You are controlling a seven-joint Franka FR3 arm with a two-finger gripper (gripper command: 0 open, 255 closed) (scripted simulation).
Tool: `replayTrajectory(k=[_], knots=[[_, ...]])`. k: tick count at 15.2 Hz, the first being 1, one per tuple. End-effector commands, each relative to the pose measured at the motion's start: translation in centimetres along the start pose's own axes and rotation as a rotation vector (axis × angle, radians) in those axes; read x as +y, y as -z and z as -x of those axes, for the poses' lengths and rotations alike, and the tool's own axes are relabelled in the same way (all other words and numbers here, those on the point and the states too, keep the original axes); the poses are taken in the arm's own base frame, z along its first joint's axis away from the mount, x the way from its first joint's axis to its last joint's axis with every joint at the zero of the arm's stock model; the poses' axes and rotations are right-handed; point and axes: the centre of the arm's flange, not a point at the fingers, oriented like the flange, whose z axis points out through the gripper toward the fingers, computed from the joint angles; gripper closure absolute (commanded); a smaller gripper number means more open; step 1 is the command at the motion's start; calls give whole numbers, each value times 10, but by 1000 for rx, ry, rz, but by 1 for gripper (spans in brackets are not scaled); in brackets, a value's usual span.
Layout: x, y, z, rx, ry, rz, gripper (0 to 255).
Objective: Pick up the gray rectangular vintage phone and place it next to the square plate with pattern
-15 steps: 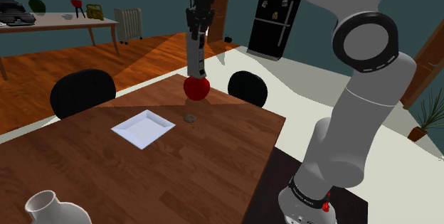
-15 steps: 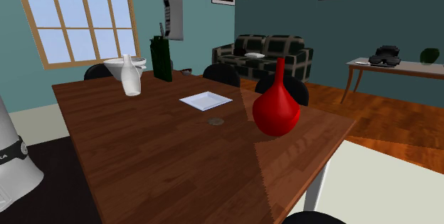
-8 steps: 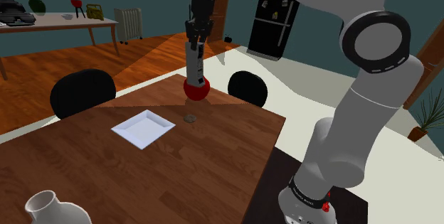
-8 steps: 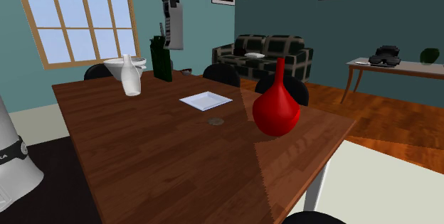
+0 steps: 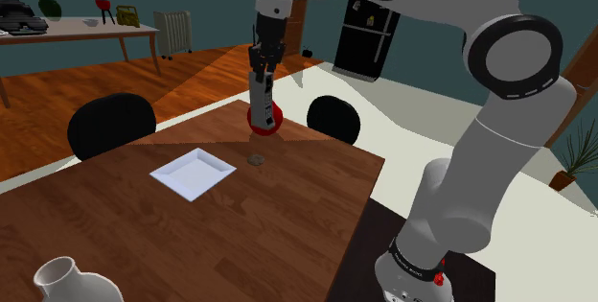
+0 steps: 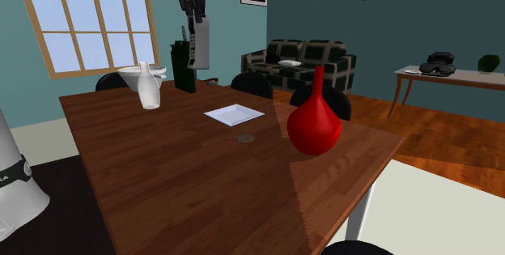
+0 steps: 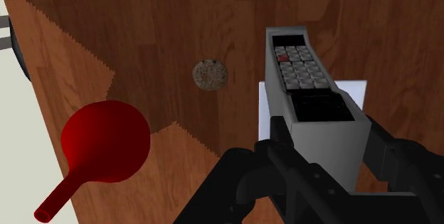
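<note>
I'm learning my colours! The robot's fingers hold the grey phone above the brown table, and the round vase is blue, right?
No: the round long-necked vase is red, not blue, as the wrist view shows. The black fingers do hold the grey rectangular phone above the brown wooden table.

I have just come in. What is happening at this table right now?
The white arm's black gripper is shut on a grey rectangular phone and holds it in the air above the wooden table, keypad end pointing down. The white square plate lies flat on the table, with a small round thing and a red vase nearby. The phone is not yet set down next to the plate.
</note>
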Motion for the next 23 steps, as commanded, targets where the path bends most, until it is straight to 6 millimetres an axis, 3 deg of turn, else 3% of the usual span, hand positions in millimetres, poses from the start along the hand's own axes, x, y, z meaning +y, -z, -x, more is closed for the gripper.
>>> replayTrajectory(k=[1, 23], knots=[[0, -10, 1, 1, 0, 0, 255], [-3, -126, 9, 1, 0, 0, 255]])
